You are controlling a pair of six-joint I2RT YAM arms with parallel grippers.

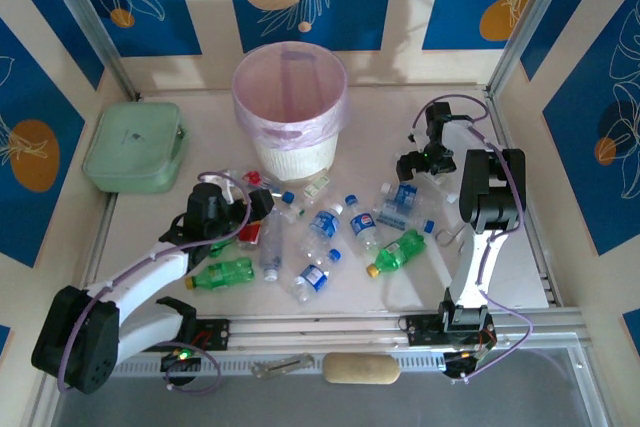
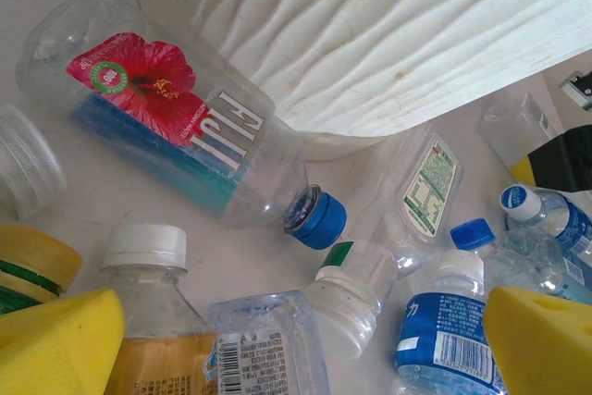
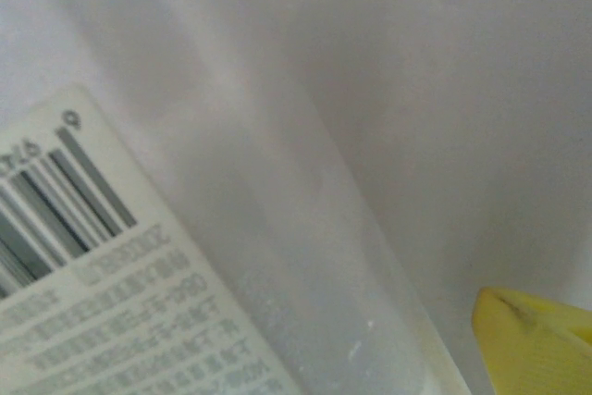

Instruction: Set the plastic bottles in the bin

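Bottles (image 1: 322, 223) thick before the bin (image 1: 295, 158)

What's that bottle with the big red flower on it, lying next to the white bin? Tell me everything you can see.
The flower bottle is clear plastic with squarish sides and looks empty. Its label shows a red flower and white lettering, with blue showing through from behind. Its blue cap is on. It lies on its side on the table, close beside the ribbed white bin; whether they touch is unclear.
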